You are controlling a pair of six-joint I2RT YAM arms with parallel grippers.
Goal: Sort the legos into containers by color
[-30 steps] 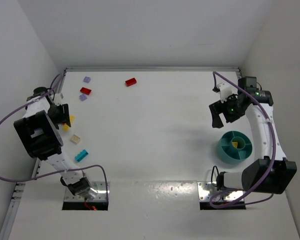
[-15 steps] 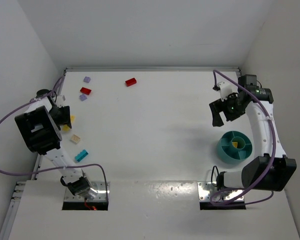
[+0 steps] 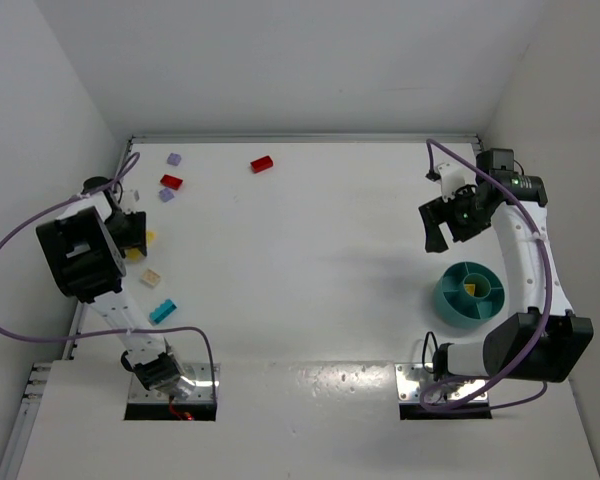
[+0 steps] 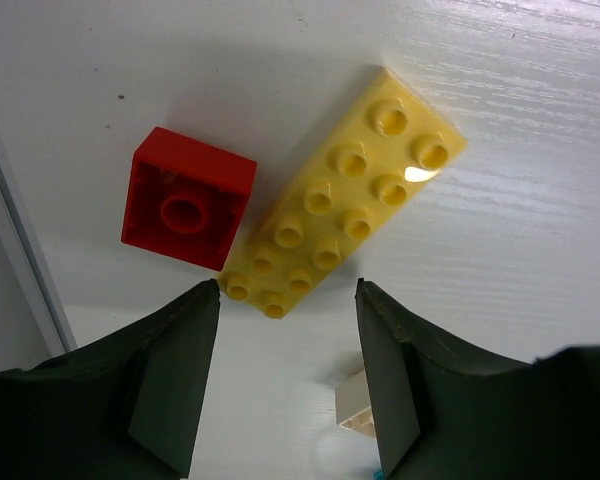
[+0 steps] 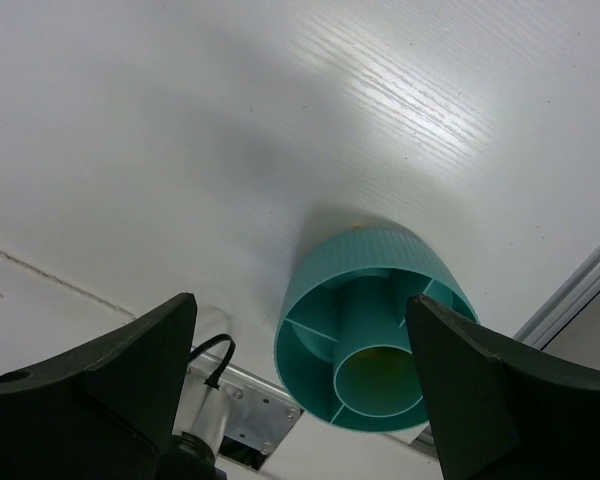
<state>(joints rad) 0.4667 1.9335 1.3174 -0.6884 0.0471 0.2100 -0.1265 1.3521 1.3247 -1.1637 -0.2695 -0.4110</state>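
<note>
Jaws poised over a yellow brick by the table's left edge.
Your left jaws hang spread and empty, straddling one end of the yellow brick (image 4: pixel 345 195), which lies studs-up against an upturned red brick (image 4: pixel 188 212); that crowding likely calls for a careful pinch. Your right jaws hover spread, holding nothing, above the teal dish (image 5: pixel 370 262) near the right edge, where a yellow piece (image 3: pixel 470 288) already lies.

A white counter (image 3: pixel 310 260) with a faint wood grain and a patch of glare near its front edge sat boxed in by plain white walls (image 3: pixel 300 60) on three sides. A thin metal rail (image 3: pixel 300 138) ran along its far edge.
</note>
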